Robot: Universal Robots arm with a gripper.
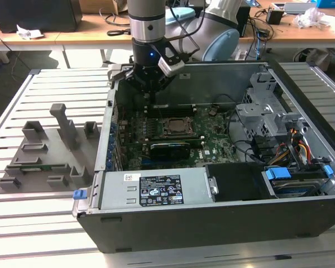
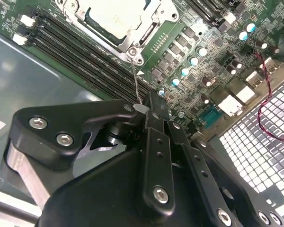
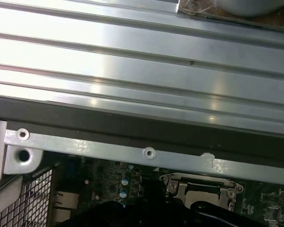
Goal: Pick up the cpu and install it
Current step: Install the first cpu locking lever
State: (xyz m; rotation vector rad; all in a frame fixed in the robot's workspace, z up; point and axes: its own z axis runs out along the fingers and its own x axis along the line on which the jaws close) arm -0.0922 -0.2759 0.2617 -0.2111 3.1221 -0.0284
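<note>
Currently, largest item first:

1. Case (image 1: 223, 223): open, filling the centre and right of the exterior view. I take the step in hand to be the work at the socket, so I would hold my tool upright and keep it off the rear wall just beside it.
2. Fixture (image 1: 44, 156): grey and moulded, on the slatted table at the exterior view's left, well apart from my tool.
3. Board (image 1: 212, 139): green, lying flat inside the case, with dense small parts around the socket. A sideways slip there could do damage.
4. Gripper (image 1: 149, 94): mine, hanging over the board's rear corner in the upper middle of the exterior view. The second wrist view shows the fingers drawn together with nothing seen between them.
5. Label (image 1: 156, 190): black, on the metal box along the case's front edge. It carries print and symbols too small for me to read.
6. Socket (image 2: 118, 23): metal-framed, near the gripper but not under it.
7. Cpu (image 2: 114, 15): the pale square lying flat inside the socket frame, by my judgement. No writing can be made out on it.
8. Wire (image 2: 136, 80): thin, running between the socket corner and my fingertips. I would avoid snagging it.
</note>
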